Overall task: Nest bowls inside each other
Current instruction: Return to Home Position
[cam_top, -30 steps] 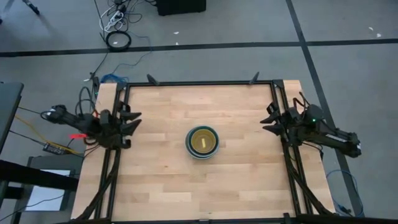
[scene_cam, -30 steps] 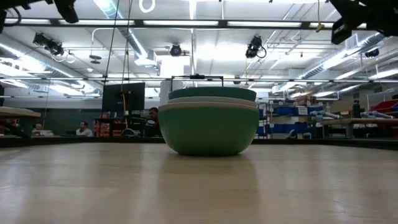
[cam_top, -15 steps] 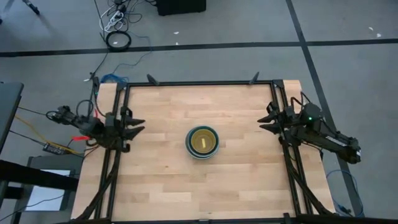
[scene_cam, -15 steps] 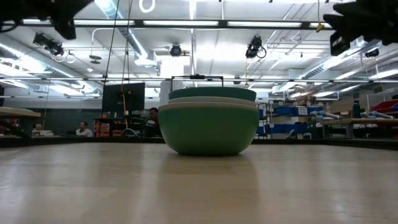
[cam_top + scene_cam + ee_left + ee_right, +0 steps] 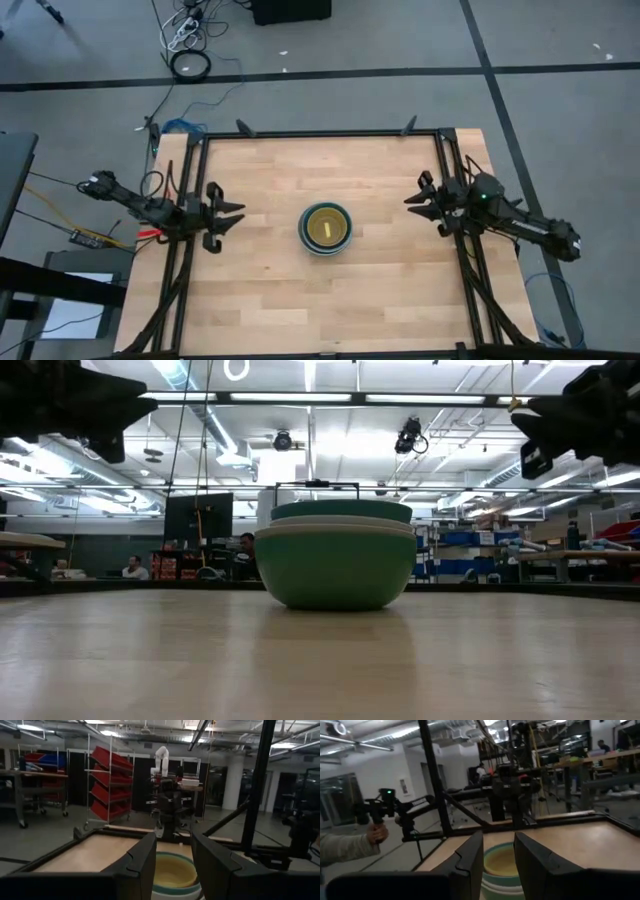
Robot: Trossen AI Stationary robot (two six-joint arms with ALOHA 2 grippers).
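Note:
The bowls (image 5: 325,228) stand nested in one stack at the table's middle. The large green bowl (image 5: 335,568) is outermost and rests on its base, with white and teal rims above it and a yellow inside (image 5: 172,870) on top. My left gripper (image 5: 235,213) hovers open at the table's left edge, pointing at the stack, which shows through the finger gap (image 5: 173,862). My right gripper (image 5: 412,197) hovers open at the right edge, also facing the stack (image 5: 498,857). Neither touches a bowl.
Black frame rails (image 5: 320,133) run along the table's far, left and right edges. In the right wrist view a person's hand (image 5: 375,834) holds a dark handle beyond the table. Bare wood (image 5: 300,295) lies all around the stack.
Both grippers have sunk and swung in toward the bowls: the left from the left rail toward the table's right and near side, the right slightly toward the table's left. The stack has stayed where it was.

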